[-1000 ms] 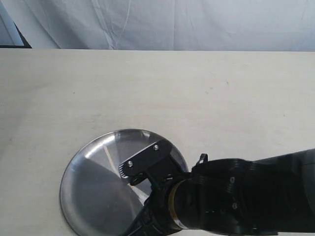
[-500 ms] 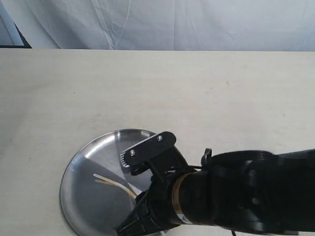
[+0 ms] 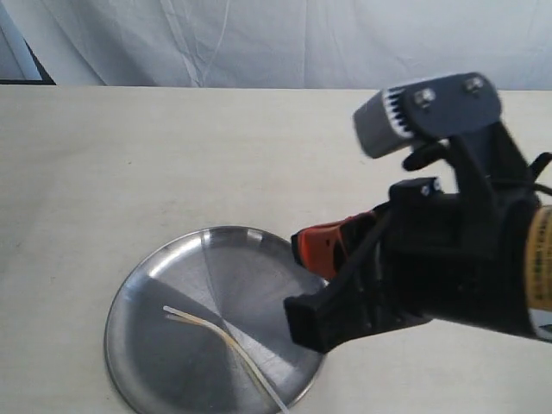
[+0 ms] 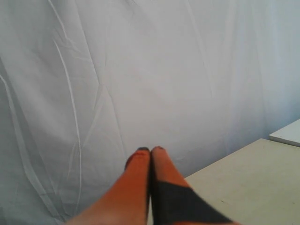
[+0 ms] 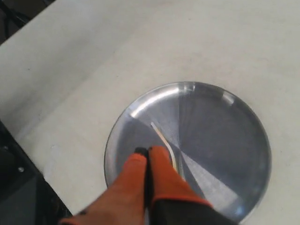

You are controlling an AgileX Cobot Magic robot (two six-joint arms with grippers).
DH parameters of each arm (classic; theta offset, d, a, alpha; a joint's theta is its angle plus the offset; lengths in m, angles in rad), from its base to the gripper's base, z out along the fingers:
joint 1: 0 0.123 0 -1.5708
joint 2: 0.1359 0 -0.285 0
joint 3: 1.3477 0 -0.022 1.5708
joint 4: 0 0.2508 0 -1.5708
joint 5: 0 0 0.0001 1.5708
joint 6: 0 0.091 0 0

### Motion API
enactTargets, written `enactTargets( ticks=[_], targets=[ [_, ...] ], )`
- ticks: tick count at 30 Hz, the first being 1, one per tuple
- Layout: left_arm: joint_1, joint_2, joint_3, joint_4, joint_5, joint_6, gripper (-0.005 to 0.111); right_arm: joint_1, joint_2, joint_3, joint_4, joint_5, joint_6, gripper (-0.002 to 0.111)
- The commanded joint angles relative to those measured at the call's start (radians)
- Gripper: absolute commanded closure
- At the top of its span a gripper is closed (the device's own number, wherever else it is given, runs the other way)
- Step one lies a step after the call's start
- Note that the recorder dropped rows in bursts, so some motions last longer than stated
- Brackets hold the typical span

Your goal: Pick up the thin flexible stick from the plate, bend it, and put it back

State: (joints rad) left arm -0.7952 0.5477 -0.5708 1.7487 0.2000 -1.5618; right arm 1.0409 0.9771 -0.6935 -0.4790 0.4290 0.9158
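Note:
The silver plate (image 3: 151, 285) sits on the table at the front left. On it lies the thin cream stick (image 3: 241, 356), bent in a gentle curve, one end reaching the plate's near rim. My right gripper (image 3: 302, 246) hangs above the plate's right edge, its orange fingers shut with nothing between them. In the right wrist view the shut gripper (image 5: 147, 150) is above the plate (image 5: 220, 136), and the stick (image 5: 161, 136) runs partly behind the fingers. My left gripper (image 4: 150, 150) is shut and empty, facing a white curtain, and is out of the exterior view.
The pale table (image 3: 259, 147) stretches behind and beside the plate. A white curtain (image 3: 302, 43) hangs along the far edge. The bulky black right arm (image 3: 466, 259) fills the right front. A dark drop past the table edge (image 5: 18, 197) shows in the right wrist view.
The right arm has lifted and swung right, off the plate. The bent stick, first partly hidden under the arm, now lies uncovered on the plate.

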Motion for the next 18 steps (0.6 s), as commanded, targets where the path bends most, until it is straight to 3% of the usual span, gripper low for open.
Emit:
enactTargets(
  ticks=[1,9,11,15,18],
  targets=[
    [-0.005,-0.001,0.005,-0.004,0.007,-0.005,0.107,-0.003,-0.087,0.0,-0.011,0.005,-0.001,0.108],
    [-0.005,-0.001,0.005,-0.004,0.007,-0.005,0.107,-0.024,-0.209,0.002,-0.031,0.092,-0.001,0.108],
    [-0.005,-0.001,0.005,-0.004,0.009,-0.005,0.107,-0.123,-0.272,0.026,-0.029,0.088,-0.001,0.108],
    [-0.005,-0.001,0.005,-0.004,0.008,-0.005,0.107,-0.495,-0.449,0.194,0.011,-0.052,-0.001,0.108],
    [-0.005,-0.001,0.005,-0.004,0.008,-0.005,0.107,-0.709,-0.634,0.364,0.042,-0.124,-0.003,0.108]
  ],
)
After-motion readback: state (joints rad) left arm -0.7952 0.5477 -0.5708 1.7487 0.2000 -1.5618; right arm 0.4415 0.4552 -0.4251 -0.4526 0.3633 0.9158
